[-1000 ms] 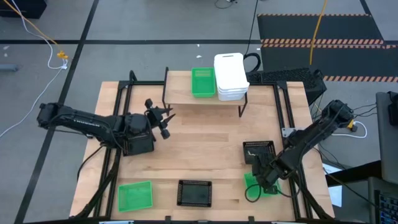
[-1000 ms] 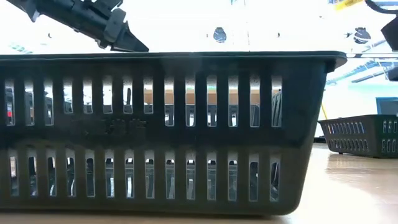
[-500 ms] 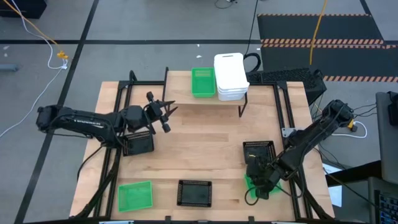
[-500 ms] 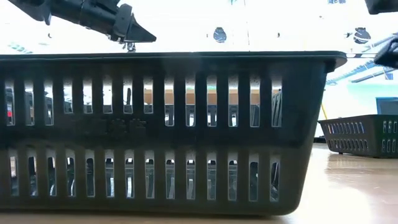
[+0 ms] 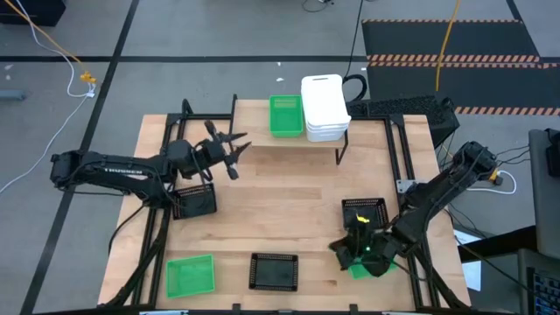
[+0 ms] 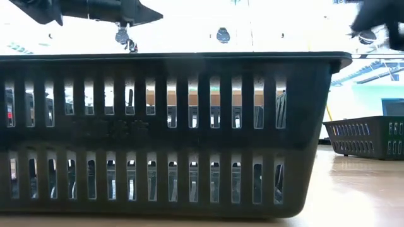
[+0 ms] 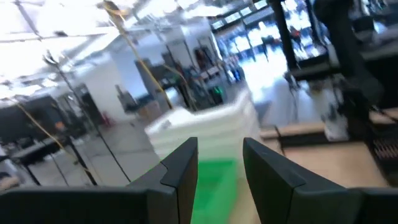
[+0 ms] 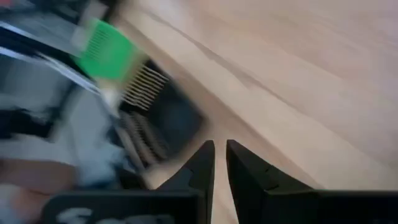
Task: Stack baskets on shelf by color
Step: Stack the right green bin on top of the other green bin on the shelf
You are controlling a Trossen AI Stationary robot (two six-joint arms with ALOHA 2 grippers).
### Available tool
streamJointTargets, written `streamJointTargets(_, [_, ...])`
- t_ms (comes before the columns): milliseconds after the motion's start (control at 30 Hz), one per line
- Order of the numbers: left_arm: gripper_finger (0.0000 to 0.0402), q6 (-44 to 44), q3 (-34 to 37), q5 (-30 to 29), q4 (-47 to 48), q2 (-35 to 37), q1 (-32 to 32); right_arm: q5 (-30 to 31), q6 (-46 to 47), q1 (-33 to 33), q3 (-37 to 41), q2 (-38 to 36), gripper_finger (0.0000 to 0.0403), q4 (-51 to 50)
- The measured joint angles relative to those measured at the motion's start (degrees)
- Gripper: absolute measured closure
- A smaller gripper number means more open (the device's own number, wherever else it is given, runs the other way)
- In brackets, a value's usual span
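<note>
Table (image 5: 280, 201): wooden top carrying all that follows.
Shelf (image 5: 254, 133): at the table's far edge, its left part bare.
White stack (image 5: 324, 107): on the shelf's right end, looks complete.
Shelved green basket (image 5: 285, 115): touching the white stack's left side; the other greens belong on it.
Loose green baskets: left green (image 5: 190, 274) at the near-left corner; right green (image 5: 372, 267) at the near right, partly under the right arm.
Black baskets: left black (image 5: 194, 203) under the left arm; front black (image 6: 170, 132) at the near edge; right black (image 5: 363, 213) just beyond the right green.
Left gripper (image 5: 234, 147): above the table, just short of the shelf; fingers (image 7: 183, 168) well apart, nothing between them.
Right gripper (image 8: 219, 146): raised well above the table, beside the right green; jaws almost together, a thin slit left, nothing seen in it; a hold on the rim cannot be told.
Step in hand (judged): picking up the right green.
Doing it well: pinch one wall squarely, lift level, clear the right black, seat it straight into the shelved green basket without nudging the white stack.
</note>
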State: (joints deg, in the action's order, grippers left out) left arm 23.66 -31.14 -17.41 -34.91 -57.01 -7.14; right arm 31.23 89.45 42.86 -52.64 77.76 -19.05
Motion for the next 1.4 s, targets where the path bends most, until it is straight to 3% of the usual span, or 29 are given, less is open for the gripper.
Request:
streamJointTargets(100, [0.027,0.15,-0.04,0.02,-2.24,0.02,-1.08,-0.79,-5.32,-2.48,0.0,0.97,0.0355,9.85])
streamJointTargets(233, [0.027,1.22,-0.03,2.02,-3.26,0.0,-2.8,-3.9,-0.28,-5.01,-0.19,0.12,0.0319,13.91])
streamJointTargets(367, [0.027,2.16,-0.04,7.2,-5.98,0.02,-5.15,-5.85,11.09,-4.15,-4.06,0.17,0.0302,0.74])
streamJointTargets(500, [0.027,1.99,-0.24,10.42,-5.93,0.0,-7.08,-16.18,23.08,-2.91,-10.9,4.56,0.0308,-21.06])
streamJointTargets(567, [0.027,1.91,-0.28,11.53,-5.89,-0.06,-7.91,-19.62,26.46,-2.38,-13.88,7.16,0.0311,-27.3])
streamJointTargets(733, [0.027,1.71,-0.35,12.92,-6.61,-1.95,-9.4,-21.23,27.66,-1.86,-16.98,11.55,0.0311,-29.85])
streamJointTargets(967, [0.027,1.67,-0.37,12.98,-9.86,-5.11,-10.05,-31.37,27.87,-0.44,-14.4,16.99,0.0297,-29.15])
streamJointTargets(1200, [0.027,2.62,-1.74,13.01,-10.41,-5.61,-10.05,-31.31,24.2,-0.1,-11.88,17.39,0.0266,-28.32])
streamJointTargets(1300, [0.027,2.6,-2.21,13.03,-8.57,-5.6,-10.05,-34.67,23.98,-0.61,-9.18,17.42,0.0282,-27.06])
streamJointTargets(1400, [0.027,2.58,-2.21,13.03,-7.46,-5.62,-10.05,-37.63,22.8,-0.62,-6.5,17.47,0.0342,-21.94])
